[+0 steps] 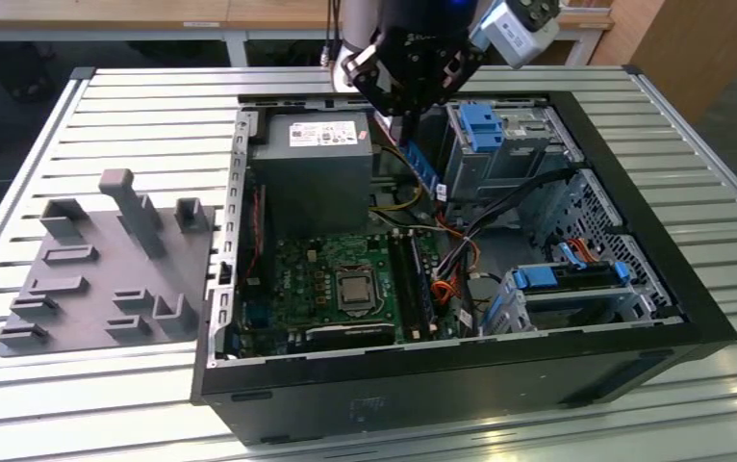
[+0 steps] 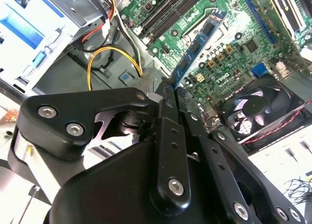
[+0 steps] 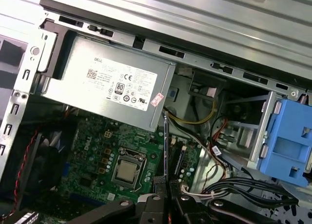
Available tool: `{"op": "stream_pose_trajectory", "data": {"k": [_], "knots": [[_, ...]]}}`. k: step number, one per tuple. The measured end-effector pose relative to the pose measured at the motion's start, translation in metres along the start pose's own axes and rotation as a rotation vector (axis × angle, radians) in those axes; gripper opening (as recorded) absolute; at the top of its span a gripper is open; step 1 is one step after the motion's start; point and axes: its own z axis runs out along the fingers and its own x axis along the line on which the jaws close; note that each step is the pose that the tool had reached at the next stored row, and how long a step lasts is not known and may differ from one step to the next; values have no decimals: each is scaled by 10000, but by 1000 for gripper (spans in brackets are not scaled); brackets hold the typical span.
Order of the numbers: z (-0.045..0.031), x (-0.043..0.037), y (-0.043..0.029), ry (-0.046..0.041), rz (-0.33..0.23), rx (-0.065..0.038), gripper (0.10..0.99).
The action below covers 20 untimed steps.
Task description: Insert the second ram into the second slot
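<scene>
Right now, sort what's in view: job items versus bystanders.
Job: black gripper, shut on thin blue memory stick; long black memory slots.
Bystanders: grey power supply box; blue plastic drive caddy; black round fan; grey moulded parts tray.

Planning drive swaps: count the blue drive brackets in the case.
2. One blue drive bracket beside the gripper, another toward the exterior view's right; more may be hidden.
</scene>
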Motion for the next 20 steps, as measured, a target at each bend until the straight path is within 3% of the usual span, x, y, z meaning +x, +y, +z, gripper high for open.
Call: {"op": "stream_pose_trajectory", "data": {"k": [20], "knots": [[9,0,0,-42,1635,-17,137]]}}
